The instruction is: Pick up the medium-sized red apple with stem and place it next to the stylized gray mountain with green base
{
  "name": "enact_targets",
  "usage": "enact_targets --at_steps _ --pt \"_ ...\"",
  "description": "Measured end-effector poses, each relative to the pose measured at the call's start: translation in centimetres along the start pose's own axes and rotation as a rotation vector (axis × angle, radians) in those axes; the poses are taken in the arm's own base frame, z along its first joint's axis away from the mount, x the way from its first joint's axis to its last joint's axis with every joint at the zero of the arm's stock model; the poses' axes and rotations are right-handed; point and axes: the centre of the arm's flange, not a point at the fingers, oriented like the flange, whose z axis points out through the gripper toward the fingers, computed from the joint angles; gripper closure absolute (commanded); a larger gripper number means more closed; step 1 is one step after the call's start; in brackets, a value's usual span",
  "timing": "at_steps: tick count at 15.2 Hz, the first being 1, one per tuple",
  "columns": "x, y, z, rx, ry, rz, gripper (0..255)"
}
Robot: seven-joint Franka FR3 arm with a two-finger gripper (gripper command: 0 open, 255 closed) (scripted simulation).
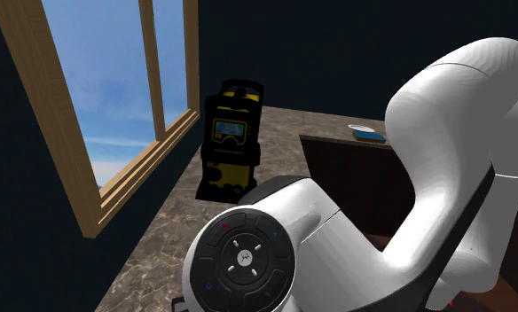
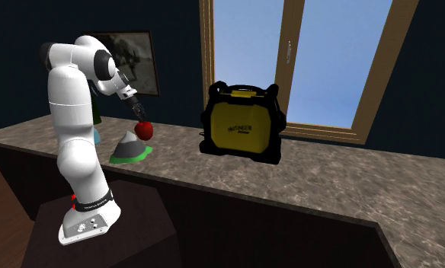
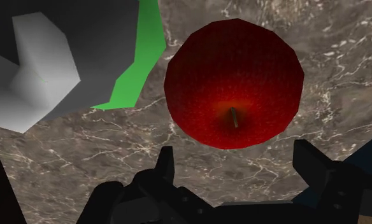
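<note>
A red apple (image 3: 234, 83) with a short brown stem sits on the marble countertop (image 3: 83, 159), right beside the grey mountain (image 3: 32, 70) with its green base (image 3: 140, 63). My gripper (image 3: 239, 162) hangs just above the apple, open, with both black fingers (image 3: 165, 164) apart and not touching it. In the second exterior view the apple (image 2: 144, 130) lies next to the mountain (image 2: 128, 146), with the gripper (image 2: 140, 114) directly over it.
A yellow and black boxy device (image 2: 241, 122) stands on the counter in front of the wooden-framed window (image 2: 305, 61). A blue dish (image 1: 369, 134) lies at the counter's far end. The white arm (image 1: 443, 177) blocks much of the shoulder view.
</note>
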Motion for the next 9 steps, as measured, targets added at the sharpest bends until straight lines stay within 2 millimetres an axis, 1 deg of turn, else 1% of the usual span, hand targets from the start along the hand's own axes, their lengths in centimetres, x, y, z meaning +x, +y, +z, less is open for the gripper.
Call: enact_targets --at_steps 1,5,9 --pt "0.0 0.0 -0.7 0.000 0.000 0.000 0" --pt "0.1 -0.2 -4.4 0.001 0.001 0.001 0" --pt "0.0 0.0 -5.0 0.000 0.000 0.000 0"
